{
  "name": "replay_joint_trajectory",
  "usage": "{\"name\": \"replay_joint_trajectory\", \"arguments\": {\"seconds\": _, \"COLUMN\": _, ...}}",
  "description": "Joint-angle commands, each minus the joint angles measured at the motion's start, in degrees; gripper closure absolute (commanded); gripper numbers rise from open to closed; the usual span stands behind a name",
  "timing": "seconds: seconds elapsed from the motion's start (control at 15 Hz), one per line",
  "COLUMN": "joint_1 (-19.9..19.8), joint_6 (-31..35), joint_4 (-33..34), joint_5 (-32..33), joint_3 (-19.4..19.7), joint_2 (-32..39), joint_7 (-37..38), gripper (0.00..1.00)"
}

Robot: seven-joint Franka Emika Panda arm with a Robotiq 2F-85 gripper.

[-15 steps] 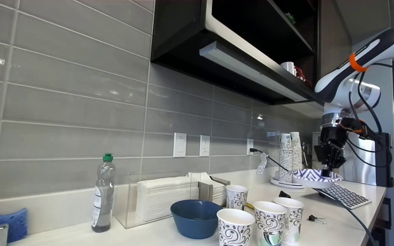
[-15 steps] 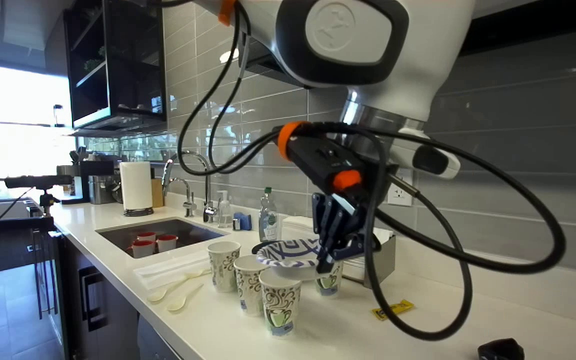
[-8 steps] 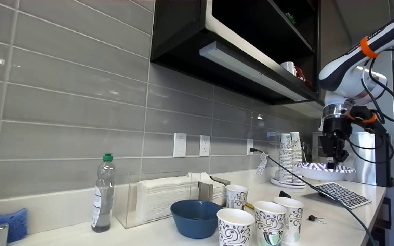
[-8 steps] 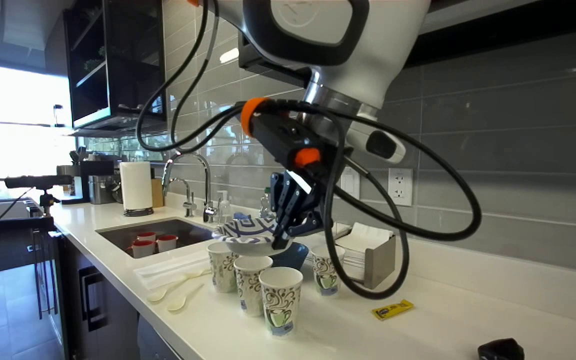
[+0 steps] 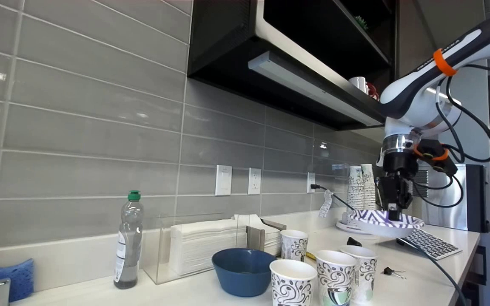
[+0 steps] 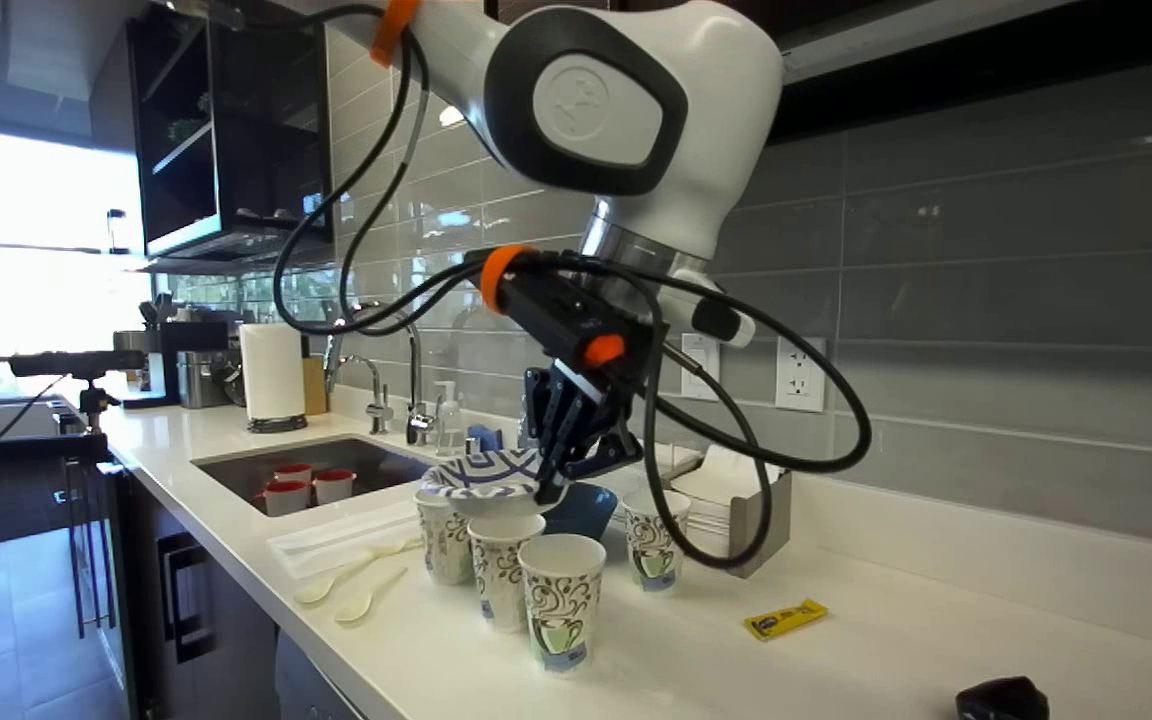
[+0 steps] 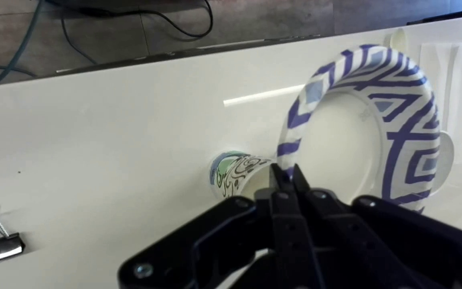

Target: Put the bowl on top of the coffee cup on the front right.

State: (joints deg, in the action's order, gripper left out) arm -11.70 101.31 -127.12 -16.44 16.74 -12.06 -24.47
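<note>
The bowl, shallow and white with a dark blue pattern, hangs in the air in both exterior views (image 5: 372,227) (image 6: 496,490) and the wrist view (image 7: 341,132). My gripper (image 7: 290,172) is shut on its rim; it also shows in both exterior views (image 5: 394,214) (image 6: 548,485). Several white paper coffee cups with dark printing stand upright below. The cup nearest the camera in an exterior view (image 6: 563,605) stands at the end of a row. It also shows in an exterior view (image 5: 364,272). In the wrist view, a cup (image 7: 231,172) is partly hidden by the fingers, beside the bowl's rim.
A plain blue bowl (image 5: 243,272) stands beside the cups, near a napkin holder (image 6: 766,520) and another cup (image 6: 653,540). A binder clip (image 7: 0,245) lies on the counter (image 7: 114,140). A dark cabinet (image 5: 313,63) overhangs it. A sink (image 6: 226,480) and spoons (image 6: 371,597) show too.
The bowl, still in my gripper, first rises, then lowers slightly. In the exterior views it ends further left than a second ago, above the row of cups in one. The cups stay put.
</note>
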Motion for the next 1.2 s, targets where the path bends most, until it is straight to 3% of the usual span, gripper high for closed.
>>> {"name": "replay_joint_trajectory", "arguments": {"seconds": 0.0, "joint_1": 1.2, "joint_6": 5.0, "joint_4": 1.3, "joint_5": -1.6, "joint_3": -0.9, "joint_2": 2.9, "joint_7": -0.2, "gripper": 0.99}}
{"name": "replay_joint_trajectory", "arguments": {"seconds": 0.4, "joint_1": 1.0, "joint_6": 9.5, "joint_4": 4.0, "joint_5": -3.8, "joint_3": -0.9, "joint_2": 8.0, "joint_7": -0.7, "gripper": 0.99}}
{"name": "replay_joint_trajectory", "arguments": {"seconds": 1.13, "joint_1": -1.4, "joint_6": 7.9, "joint_4": 5.7, "joint_5": -4.0, "joint_3": -0.9, "joint_2": 11.4, "joint_7": -1.3, "gripper": 0.99}}
